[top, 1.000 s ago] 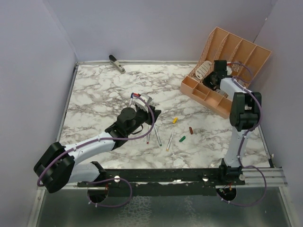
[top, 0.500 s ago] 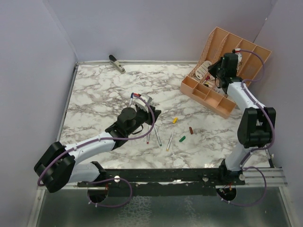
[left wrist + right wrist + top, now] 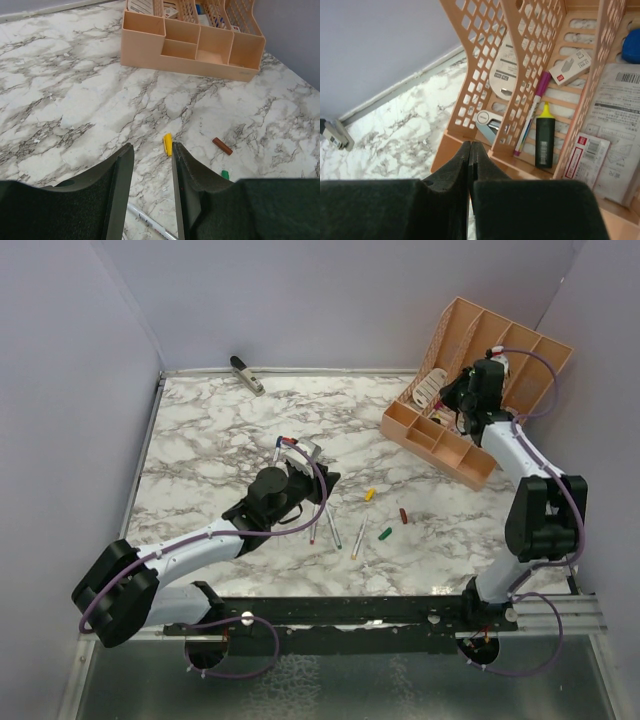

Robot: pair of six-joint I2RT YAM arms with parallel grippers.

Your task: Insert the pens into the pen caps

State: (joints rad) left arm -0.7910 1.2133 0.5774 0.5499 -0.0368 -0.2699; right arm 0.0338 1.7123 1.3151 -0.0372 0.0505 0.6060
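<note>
Pens (image 3: 333, 531) and caps (image 3: 369, 494) lie on the table (image 3: 200, 440) by the left arm (image 3: 195, 548), its jaws spread. On the right arm (image 3: 515, 445), jaws press together over the far orange tray (image 3: 412, 430); it could bump it.

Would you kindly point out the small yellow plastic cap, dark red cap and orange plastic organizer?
Small yellow plastic cap (image 3: 167, 144): left wrist view, its middle.
Dark red cap (image 3: 222, 146): left wrist view, its middle.
Orange plastic organizer (image 3: 142, 37): left wrist view, front wall.

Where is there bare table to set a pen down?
Free: back-left marble tabletop between dark-and-white clip and left arm; strip between orange plastic organizer and small yellow cap. Crowded: centre-front, thin silvery pens, red cap, green cap.
</note>
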